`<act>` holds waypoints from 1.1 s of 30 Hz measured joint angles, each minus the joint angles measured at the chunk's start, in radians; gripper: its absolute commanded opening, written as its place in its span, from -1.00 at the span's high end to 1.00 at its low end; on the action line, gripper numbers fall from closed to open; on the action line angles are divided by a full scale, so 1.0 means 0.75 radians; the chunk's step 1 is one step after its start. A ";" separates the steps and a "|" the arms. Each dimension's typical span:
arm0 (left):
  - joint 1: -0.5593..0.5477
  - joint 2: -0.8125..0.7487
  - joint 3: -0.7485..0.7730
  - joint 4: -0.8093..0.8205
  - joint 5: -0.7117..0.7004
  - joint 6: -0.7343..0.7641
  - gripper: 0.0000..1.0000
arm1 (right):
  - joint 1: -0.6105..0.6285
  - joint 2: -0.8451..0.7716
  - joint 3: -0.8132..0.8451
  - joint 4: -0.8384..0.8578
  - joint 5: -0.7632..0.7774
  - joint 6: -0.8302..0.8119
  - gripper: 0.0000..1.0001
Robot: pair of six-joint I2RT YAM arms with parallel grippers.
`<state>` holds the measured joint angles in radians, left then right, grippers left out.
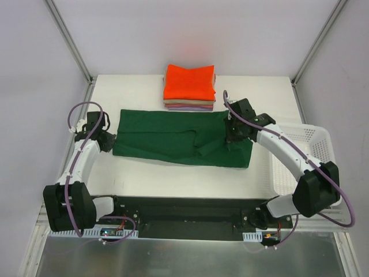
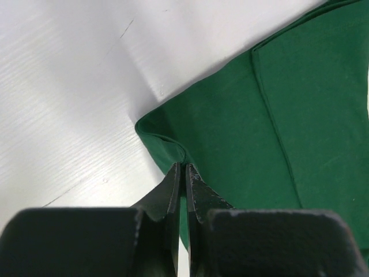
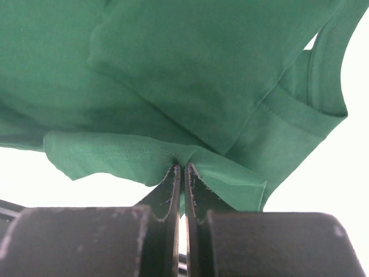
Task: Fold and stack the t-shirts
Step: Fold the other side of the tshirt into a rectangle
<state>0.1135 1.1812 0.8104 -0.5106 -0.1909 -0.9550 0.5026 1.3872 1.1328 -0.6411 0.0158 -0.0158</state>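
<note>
a dark green t-shirt point(image 1: 179, 138) is spread across the middle of the white tabletop point(image 1: 144, 92), partly folded into a long band that runs from left to right. in the top view, a seam and an overlapping layer can be seen toward its right half.

the left gripper point(image 1: 109, 140) is placed at the shirt's left edge. in the left wrist view, its jaws are seen pressed fully together on a small raised pinch of green cloth at the corner of that edge, and the rest of the shirt is seen lying flat on the tabletop beyond.

the right gripper point(image 1: 235, 134) is placed over the shirt's right end, near the far edge. in the right wrist view, its jaws are likewise closed tight, and a stitched hem of the green cloth is clamped between the tips. layers of the shirt are bunched and draped just beyond the fingers.

behind the green shirt, at the far side of the tabletop, a stack of folded shirts is set. an orange t-shirt point(image 1: 189, 82) lies on top, a tan t-shirt point(image 1: 190, 102) is under it and a lilac t-shirt point(image 1: 190, 107) is at the bottom. the stack is close to the green shirt's far edge, and whether they touch cannot be told.

a white mesh basket point(image 1: 314, 138) stands at the right side of the tabletop, beside the right arm.
</note>
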 measured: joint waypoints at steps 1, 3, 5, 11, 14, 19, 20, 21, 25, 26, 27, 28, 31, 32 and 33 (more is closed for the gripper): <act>0.000 0.019 0.011 0.009 -0.003 0.000 1.00 | -0.016 0.033 0.030 0.001 -0.004 -0.015 0.99; 0.000 0.050 0.026 0.017 -0.005 0.000 1.00 | -0.042 0.081 0.071 0.005 -0.004 -0.039 0.99; 0.000 0.095 0.051 0.023 -0.005 0.002 1.00 | -0.068 0.133 0.114 0.005 -0.004 -0.068 0.99; 0.000 0.260 0.154 0.051 -0.002 0.034 1.00 | -0.102 0.276 0.232 0.015 0.009 -0.160 0.99; 0.000 0.333 0.197 0.067 -0.003 0.049 1.00 | -0.109 0.336 0.276 0.026 0.033 -0.188 0.99; 0.000 0.389 0.224 0.078 -0.020 0.068 1.00 | -0.134 0.392 0.303 0.046 0.054 -0.216 0.99; 0.000 0.400 0.231 0.077 -0.026 0.072 1.00 | -0.137 0.399 0.307 0.048 0.056 -0.220 0.99; 0.000 0.411 0.240 0.077 -0.030 0.075 1.00 | -0.140 0.406 0.312 0.051 0.060 -0.226 0.99; 0.000 0.480 0.290 0.079 -0.036 0.094 1.00 | -0.150 0.449 0.340 0.076 0.065 -0.248 0.97; 0.000 0.497 0.299 0.082 -0.036 0.099 0.98 | -0.152 0.464 0.351 0.081 0.065 -0.252 0.95; 0.000 0.516 0.308 0.083 -0.036 0.105 0.86 | -0.155 0.490 0.376 0.079 0.066 -0.256 0.93; 0.000 0.532 0.314 0.083 -0.036 0.110 0.85 | -0.159 0.518 0.401 0.081 0.065 -0.260 0.91; 0.000 0.573 0.333 0.081 -0.037 0.131 0.23 | -0.168 0.602 0.476 0.086 0.074 -0.266 0.71; 0.000 0.588 0.348 0.078 -0.037 0.141 0.00 | -0.169 0.626 0.494 0.087 0.078 -0.266 0.52; 0.000 0.599 0.361 0.077 -0.038 0.162 -0.22 | -0.171 0.659 0.526 0.081 0.088 -0.268 0.28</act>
<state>0.1135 1.6306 1.0809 -0.4530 -0.2192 -0.8337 0.3740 1.8812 1.5272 -0.5804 0.0818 -0.2165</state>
